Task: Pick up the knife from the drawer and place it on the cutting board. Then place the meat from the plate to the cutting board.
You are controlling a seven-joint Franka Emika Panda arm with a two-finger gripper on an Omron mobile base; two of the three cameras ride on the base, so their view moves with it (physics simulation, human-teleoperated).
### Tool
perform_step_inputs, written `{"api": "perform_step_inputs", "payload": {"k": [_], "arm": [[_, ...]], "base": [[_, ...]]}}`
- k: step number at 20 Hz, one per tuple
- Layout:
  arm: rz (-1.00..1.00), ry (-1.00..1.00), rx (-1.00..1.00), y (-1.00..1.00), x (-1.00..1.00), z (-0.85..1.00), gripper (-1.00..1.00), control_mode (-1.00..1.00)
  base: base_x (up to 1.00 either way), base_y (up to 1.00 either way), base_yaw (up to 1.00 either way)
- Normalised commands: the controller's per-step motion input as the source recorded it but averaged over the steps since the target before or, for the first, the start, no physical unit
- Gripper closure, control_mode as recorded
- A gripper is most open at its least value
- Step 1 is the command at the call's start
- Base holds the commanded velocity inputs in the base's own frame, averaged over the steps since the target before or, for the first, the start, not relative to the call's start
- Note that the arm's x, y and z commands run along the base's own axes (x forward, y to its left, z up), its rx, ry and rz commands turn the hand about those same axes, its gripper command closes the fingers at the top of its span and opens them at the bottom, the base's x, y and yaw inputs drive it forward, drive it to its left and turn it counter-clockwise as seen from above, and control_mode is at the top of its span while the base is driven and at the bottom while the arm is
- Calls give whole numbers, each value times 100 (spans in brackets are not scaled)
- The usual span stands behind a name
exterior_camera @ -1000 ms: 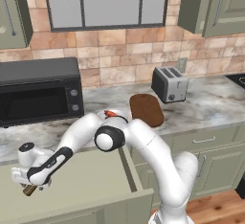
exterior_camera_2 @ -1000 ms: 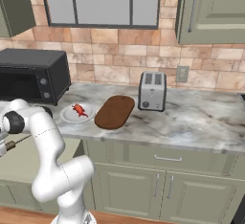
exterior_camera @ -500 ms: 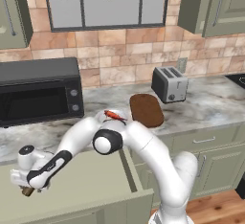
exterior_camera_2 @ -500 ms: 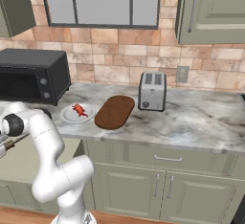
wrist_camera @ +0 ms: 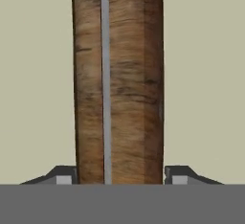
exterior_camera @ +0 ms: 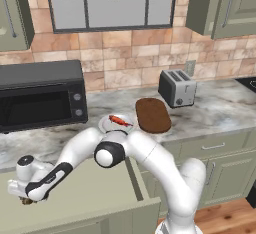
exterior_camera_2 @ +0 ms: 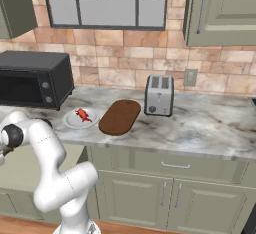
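Brown wood is filling my hand view: the slim knife's wooden handle is sitting between my pincer tips, which are pressing in on it against the pale floor of the wide sage-green drawer. My pincer is reaching low at the drawer's left end. On the marbled worktop, the small red-orange meat is lying on the round white plate, just beside the dark brown wooden cutting board.

Even, diffuse rendered lighting throughout; no glare. Soft shadows lie beneath the toaster and microwave. Edges appear slightly soft and pixelated; the wood grain in the hand view is blurred.
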Motion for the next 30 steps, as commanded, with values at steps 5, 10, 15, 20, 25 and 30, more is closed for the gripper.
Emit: {"api": "perform_step_inputs", "payload": {"k": [5,10,15,20,25,30], "arm": [[0,-2,0,-5,-20,17,100,-100],[0,-3,0,-21,-60,55,100,-100],[-1,0,0,-16,-67,61,100,-100],[-1,5,0,-1,-53,41,100,-100],[0,4,0,0,-43,45,100,-100],[0,5,0,0,-48,50,100,-100]], "base": [[0,0,0],[0,0,0],[0,0,0],[0,0,0],[0,0,0],[0,0,0]]}}
